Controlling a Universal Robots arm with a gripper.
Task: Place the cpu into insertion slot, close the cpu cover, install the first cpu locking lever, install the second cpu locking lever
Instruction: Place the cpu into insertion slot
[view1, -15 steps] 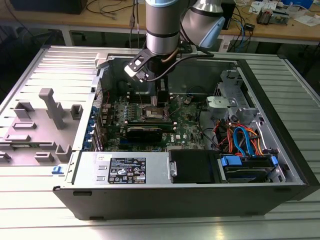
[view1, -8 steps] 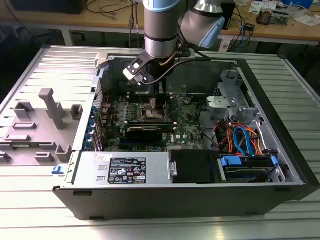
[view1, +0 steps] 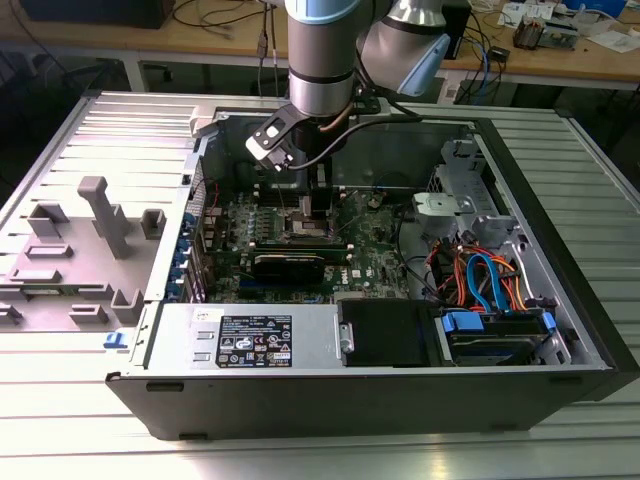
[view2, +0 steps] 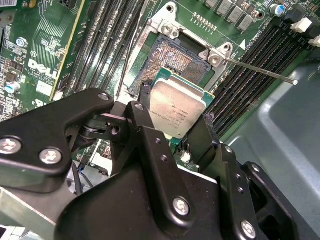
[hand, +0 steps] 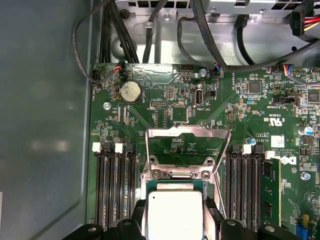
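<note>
Jaws are spread wide on the cpu (view2: 175, 107), gripping it by two opposite edges with its silvery top facing up; that hold, I judge, leaves the underside free to meet the contacts; the chip hangs just over the insertion slot (view2: 172, 60), overlapping the near part of its dark pin field, and whether it touches yet cannot be told; in the first wrist view the cpu cover (hand: 187, 129) stands swung up on its hinge beyond the chip, out of the way so the socket lies open; a thin locking lever (view2: 260, 73) sticks out free at the side, unlatched, which fits a cover not yet closed; long black memory slots (view2: 100, 55) flank the socket on both sides; the motherboard (view1: 375, 250) lies flat in an open computer case (view1: 300, 400) set on its side, with the arm (view1: 320, 60) reaching down into it from above; the case rests on a ribbed metal worktop (view1: 80, 440), a grey plastic fixture (view1: 100, 215) beside it toward the exterior view's left; wooden benches (view1: 560, 65) strewn with cables run along behind.
</note>
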